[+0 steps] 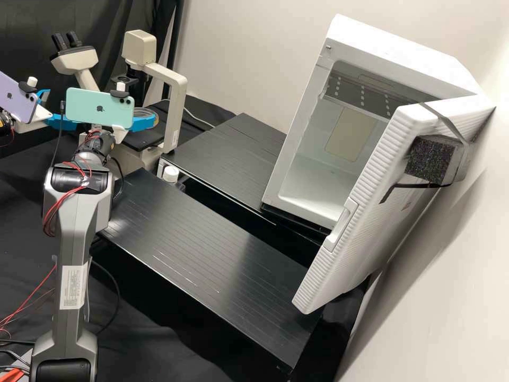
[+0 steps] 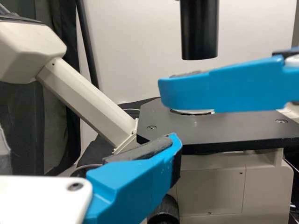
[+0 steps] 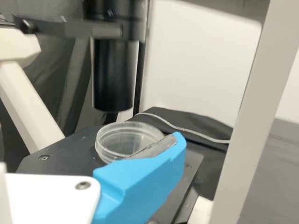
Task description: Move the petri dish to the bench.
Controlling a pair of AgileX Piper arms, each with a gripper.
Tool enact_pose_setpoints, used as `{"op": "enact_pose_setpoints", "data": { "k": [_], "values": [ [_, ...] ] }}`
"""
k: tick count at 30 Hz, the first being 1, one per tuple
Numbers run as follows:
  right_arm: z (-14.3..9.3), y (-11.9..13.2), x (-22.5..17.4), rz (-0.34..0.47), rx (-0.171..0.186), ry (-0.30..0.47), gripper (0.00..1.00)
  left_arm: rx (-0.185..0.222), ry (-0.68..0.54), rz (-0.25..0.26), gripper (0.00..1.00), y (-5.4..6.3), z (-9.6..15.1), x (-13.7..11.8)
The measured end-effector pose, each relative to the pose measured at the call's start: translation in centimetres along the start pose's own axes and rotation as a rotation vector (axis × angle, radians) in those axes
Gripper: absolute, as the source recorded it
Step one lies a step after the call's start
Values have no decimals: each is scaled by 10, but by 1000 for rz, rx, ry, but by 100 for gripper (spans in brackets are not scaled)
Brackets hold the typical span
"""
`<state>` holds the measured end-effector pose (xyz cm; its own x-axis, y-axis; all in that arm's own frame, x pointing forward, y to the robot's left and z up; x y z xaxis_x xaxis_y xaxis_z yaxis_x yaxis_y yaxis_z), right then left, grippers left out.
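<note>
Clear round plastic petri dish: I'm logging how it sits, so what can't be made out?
- Part of the dish's near side: right wrist view, behind a blue finger.
- Contact with that finger: right wrist view, overlap hides any gap.
- Dish's upper part: left wrist view, behind another blue finger.
- Contents: high view, too small.

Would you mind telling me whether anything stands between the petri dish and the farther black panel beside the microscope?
Yes: the microscope's pale upright stands between the petri dish and that black panel. A straight sideways carry would probably meet it, so going around looks wiser.
</note>
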<state>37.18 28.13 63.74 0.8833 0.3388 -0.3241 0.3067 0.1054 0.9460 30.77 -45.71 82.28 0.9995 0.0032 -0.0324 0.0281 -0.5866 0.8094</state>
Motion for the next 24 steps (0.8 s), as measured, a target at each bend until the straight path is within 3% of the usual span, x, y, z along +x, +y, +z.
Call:
{"op": "enact_pose_setpoints", "data": {
  "k": [8,15,24],
  "values": [
    [14,-17,10,-16,47,-54,100,0,0,0,100,0,0,0],
    [12,-15,17,2,83,-69,100,0,0,0,100,0,0,0],
    [15,-19,30,25,56,-97,100,0,0,0,100,0,0,0]
  ]
}}
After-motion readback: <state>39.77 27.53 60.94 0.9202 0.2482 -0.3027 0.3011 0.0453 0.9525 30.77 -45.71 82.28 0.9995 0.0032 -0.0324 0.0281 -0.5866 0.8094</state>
